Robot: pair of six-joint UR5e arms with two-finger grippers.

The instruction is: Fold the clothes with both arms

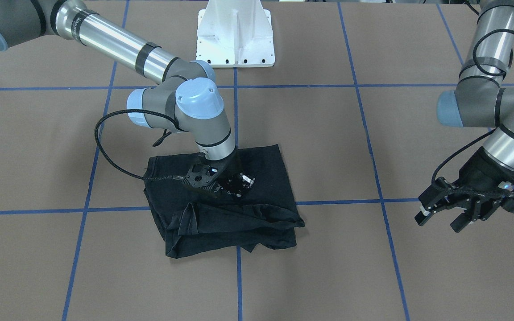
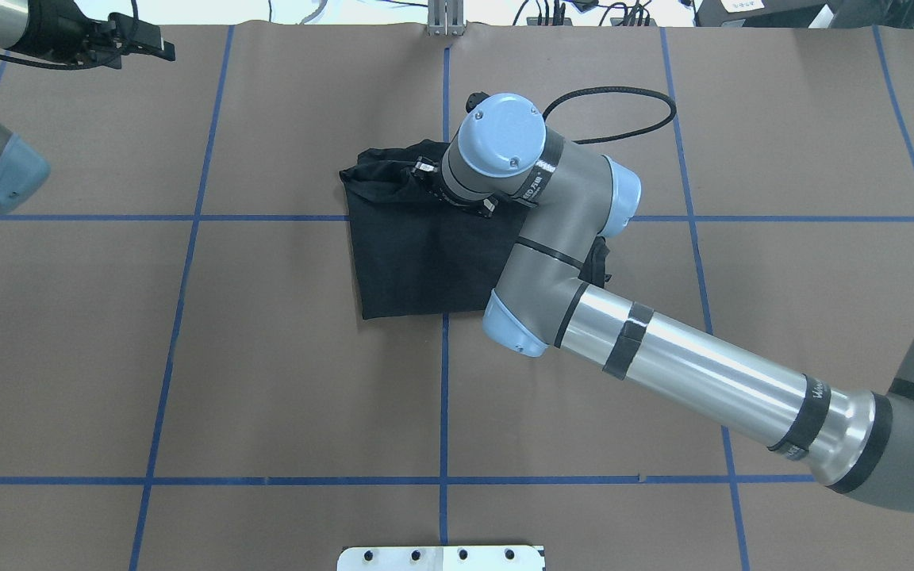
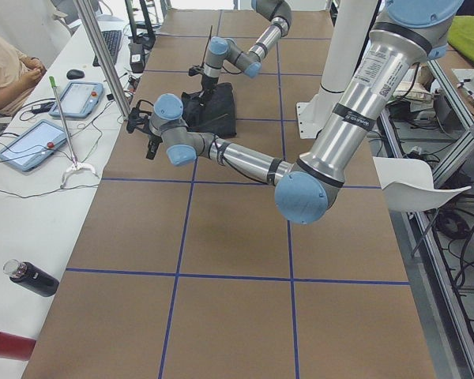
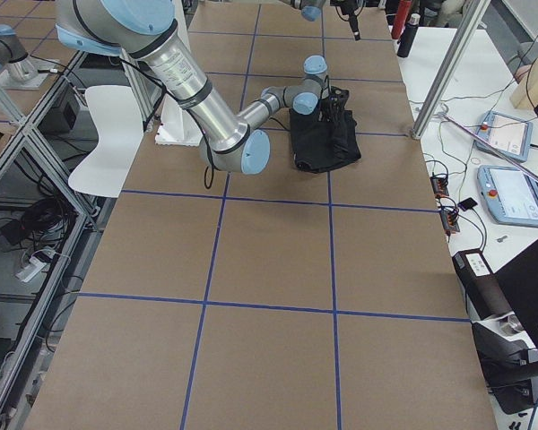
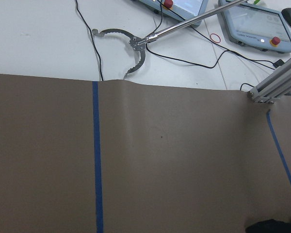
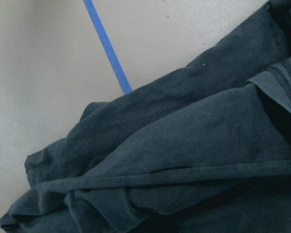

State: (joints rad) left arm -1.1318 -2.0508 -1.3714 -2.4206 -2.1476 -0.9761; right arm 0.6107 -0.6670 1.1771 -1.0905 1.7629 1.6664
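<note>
Tool of the right silver-grey arm [image 1: 235, 183] sits low on the folded black T-shirt [image 1: 257, 167].
I cannot tell if it is spread or pinching. The shirt lies mid brown paper surface [image 1: 328, 267], with a messy bunch on the edge farthest from the robot. The left arm's black tool [image 1: 444, 213] is spread, holds nothing, and hangs well apart from the shirt.

One black T-shirt [image 1: 257, 169] lies folded on the table [image 1: 417, 276]. Two robot arms work there, the right arm [image 2: 687, 365] and the left arm [image 1: 493, 89]. Two tablet pendants [image 5: 254, 29] and one metal stand [image 5: 136, 43] rest alongside. One person [image 3: 4, 67] sits nearby.
</note>
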